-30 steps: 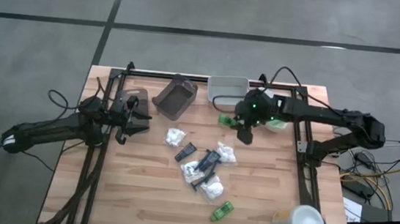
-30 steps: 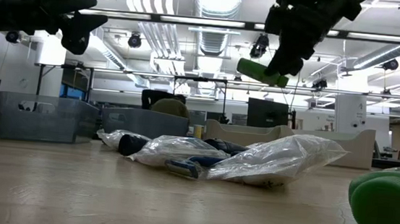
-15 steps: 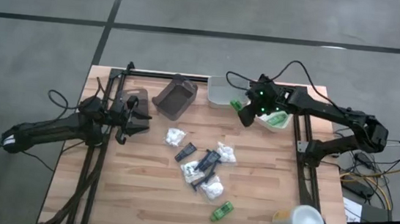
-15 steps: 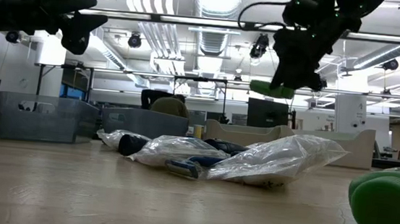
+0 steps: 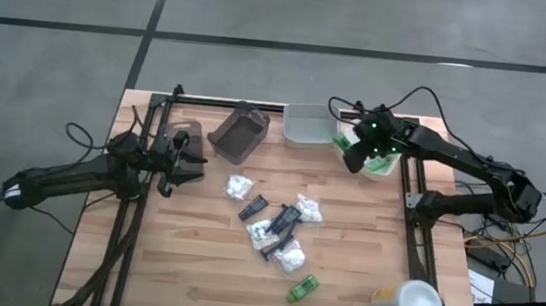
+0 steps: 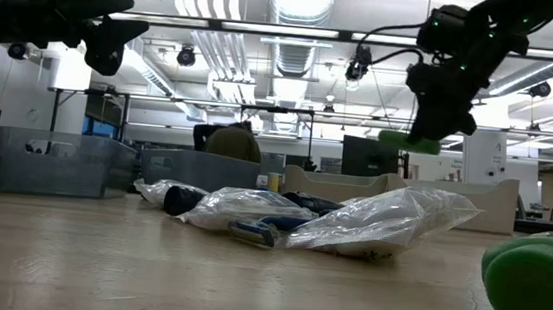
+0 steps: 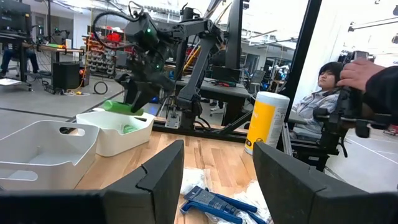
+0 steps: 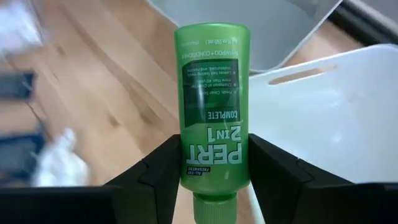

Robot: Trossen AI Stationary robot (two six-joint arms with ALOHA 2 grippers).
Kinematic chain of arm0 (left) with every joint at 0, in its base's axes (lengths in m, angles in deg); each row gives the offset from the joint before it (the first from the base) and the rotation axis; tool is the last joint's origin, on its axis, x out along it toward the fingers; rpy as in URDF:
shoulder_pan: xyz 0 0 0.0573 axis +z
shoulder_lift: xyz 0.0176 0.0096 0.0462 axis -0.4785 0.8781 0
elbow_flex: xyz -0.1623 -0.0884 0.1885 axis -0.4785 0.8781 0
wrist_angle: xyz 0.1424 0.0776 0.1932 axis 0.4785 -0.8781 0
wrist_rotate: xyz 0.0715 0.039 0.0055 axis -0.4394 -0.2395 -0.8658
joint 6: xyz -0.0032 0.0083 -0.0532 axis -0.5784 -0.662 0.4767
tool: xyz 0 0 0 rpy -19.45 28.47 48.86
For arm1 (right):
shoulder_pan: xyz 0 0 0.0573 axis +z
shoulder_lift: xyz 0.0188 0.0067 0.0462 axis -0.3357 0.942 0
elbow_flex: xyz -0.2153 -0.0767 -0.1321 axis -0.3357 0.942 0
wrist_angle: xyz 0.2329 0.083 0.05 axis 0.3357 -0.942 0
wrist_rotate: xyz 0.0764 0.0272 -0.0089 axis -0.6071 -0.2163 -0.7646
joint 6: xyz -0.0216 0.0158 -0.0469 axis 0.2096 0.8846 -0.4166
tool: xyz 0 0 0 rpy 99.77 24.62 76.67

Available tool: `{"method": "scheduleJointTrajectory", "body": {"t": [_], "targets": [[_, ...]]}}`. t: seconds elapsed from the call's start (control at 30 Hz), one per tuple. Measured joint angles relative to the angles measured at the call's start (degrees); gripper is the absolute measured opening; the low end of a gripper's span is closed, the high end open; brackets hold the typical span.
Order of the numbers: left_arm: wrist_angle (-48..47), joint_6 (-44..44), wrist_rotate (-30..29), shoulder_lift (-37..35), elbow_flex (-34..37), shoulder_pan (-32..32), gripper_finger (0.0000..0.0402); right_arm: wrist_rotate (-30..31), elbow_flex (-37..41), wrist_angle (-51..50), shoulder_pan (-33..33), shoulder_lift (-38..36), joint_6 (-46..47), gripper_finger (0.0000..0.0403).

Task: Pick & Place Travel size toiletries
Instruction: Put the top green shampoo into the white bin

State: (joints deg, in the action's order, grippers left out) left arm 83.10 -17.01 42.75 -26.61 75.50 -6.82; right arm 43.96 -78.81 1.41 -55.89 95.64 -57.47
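Observation:
My right gripper [image 5: 353, 154] hovers at the near left rim of the white tray [image 5: 384, 173], shut on a bright green bottle [image 8: 212, 106]. The same bottle [image 6: 408, 140] shows in the low view, lifted high above the table. More green bottles [image 5: 380, 163] lie in that tray. White packets and dark tubes sit in a pile [image 5: 278, 226] mid-table, and a lone green bottle [image 5: 302, 288] lies near the near edge. My left gripper [image 5: 180, 160] waits open at the table's left. My right gripper pinches the green bottle between its two fingers [image 8: 160, 174] at the lower body next to the cap [image 8: 214, 205]. The bottle points forward along the fingers, label up. It is lifted clear and about level, over the white tray's rim [image 8: 292, 78].
A pale grey tray [image 5: 308, 124] stands left of the white one, with a brown tray [image 5: 239, 132] and a dark grey tray [image 5: 185, 128] further left along the far edge. A big white cup [image 5: 415, 303] stands at the near right corner. A person [image 7: 367, 74] is beyond the table.
My right gripper has carried the green bottle toward the table's right and slightly toward the far edge. It started beside the pale grey tray and now hangs at the white tray. In the low view the bottle has come lower and stays about level.

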Motion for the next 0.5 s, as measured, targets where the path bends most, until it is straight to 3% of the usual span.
{"method": "scheduleJointTrajectory", "body": {"t": [0.13, 0.3, 0.5], "targets": [[0.01, 0.00, -0.01, 0.00, 0.00, 0.00, 0.0198, 0.40, 0.95, -0.78, -2.02, -1.49, -12.92, 0.0172], [0.02, 0.00, -0.02, 0.00, 0.01, 0.00, 0.0198, 6.18, 1.15, -0.75, -2.83, -1.80, -28.23, 0.0181], [0.02, 0.00, -0.02, -0.02, 0.00, 0.01, 0.0198, 9.32, 2.04, -1.97, -2.79, 0.11, -43.99, 0.0166]]}}
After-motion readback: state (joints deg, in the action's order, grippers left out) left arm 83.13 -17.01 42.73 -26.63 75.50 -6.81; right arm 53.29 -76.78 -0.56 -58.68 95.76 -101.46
